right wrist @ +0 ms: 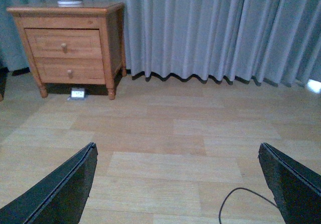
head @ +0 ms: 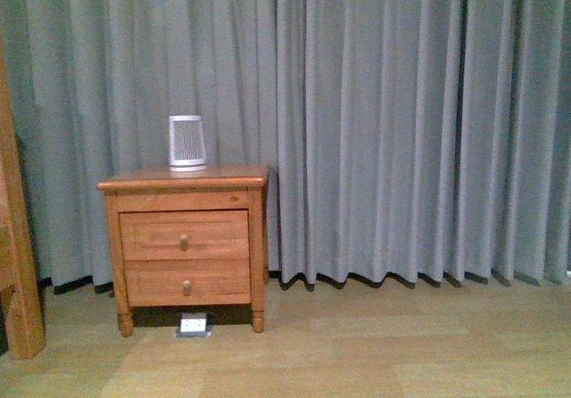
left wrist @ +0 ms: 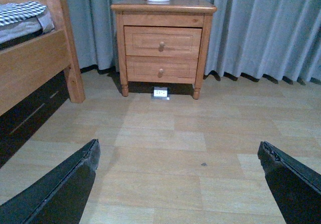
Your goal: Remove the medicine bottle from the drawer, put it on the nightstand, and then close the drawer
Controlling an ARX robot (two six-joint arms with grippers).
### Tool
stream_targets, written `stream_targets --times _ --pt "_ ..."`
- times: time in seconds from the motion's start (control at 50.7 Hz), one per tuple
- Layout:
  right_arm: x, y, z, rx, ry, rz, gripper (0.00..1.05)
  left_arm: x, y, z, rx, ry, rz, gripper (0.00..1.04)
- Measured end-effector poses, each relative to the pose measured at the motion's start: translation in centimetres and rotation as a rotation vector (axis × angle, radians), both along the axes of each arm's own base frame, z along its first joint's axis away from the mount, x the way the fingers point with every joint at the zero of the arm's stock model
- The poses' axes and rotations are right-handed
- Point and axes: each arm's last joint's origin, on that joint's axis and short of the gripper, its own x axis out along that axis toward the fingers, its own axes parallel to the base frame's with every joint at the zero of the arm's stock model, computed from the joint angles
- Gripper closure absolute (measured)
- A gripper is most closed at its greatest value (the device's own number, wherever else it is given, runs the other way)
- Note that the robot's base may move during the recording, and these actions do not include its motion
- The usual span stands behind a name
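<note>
Front view showed the nightstand [head: 223,178] at the lower left of the frame, standing on a wood floor [head: 375,353] before a grey curtain [head: 401,121]. Its drawer [head: 152,235], the upper of two, was shut flush with the front, its round knob [head: 184,240] centred. The lower drawer [head: 152,282] was shut as well. A white slatted device [head: 187,142] stood upright on the top, toward the back. A small floor socket [head: 194,324] lay under the cabinet between the feet. A bed post [head: 18,264] ran along the left edge. The bottle showed in no view.

Left wrist view had the left gripper [left wrist: 178,148] spread wide, holding nothing, low over bare floor and well apart from the nightstand, with a bed [left wrist: 30,58] to one side. Right wrist view had the right gripper [right wrist: 176,147] equally wide and holding nothing, with a dark cable [right wrist: 233,196] on the floor beneath it.
</note>
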Motion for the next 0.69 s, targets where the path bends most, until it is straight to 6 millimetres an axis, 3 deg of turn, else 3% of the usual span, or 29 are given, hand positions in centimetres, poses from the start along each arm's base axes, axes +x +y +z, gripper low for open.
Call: stream_targets --times 0.691 --pt "0.00 0.00 0.00 0.000 0.000 0.000 0.07 0.00 0.00 0.00 0.000 0.000 0.000 0.07"
